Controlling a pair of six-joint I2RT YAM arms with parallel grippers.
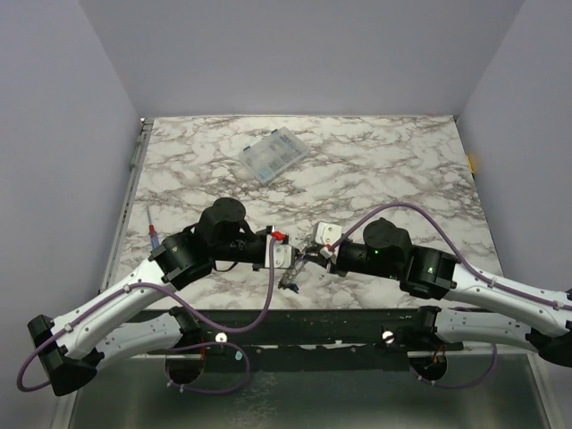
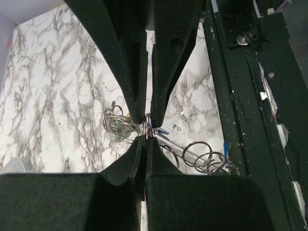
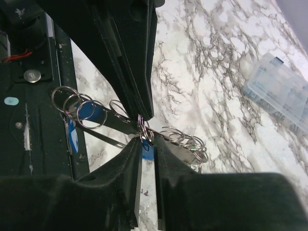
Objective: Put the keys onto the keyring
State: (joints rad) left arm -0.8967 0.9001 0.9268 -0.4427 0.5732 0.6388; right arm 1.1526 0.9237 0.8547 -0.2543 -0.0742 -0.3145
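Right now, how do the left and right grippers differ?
The left gripper has its fingers pressed shut, pinching the wire rings at their tips; the right gripper has its fingers a narrow gap apart. The left gripper reaches in from the left, the right gripper from the right, tip to tip. Both are black and meet at the same rings over the marble table.

Scanning all three views: no text, label, brand or number showing legibly anywhere. Clear box (image 3: 281, 91) lying well beyond jaws, surface showing too blurred for reading any print.
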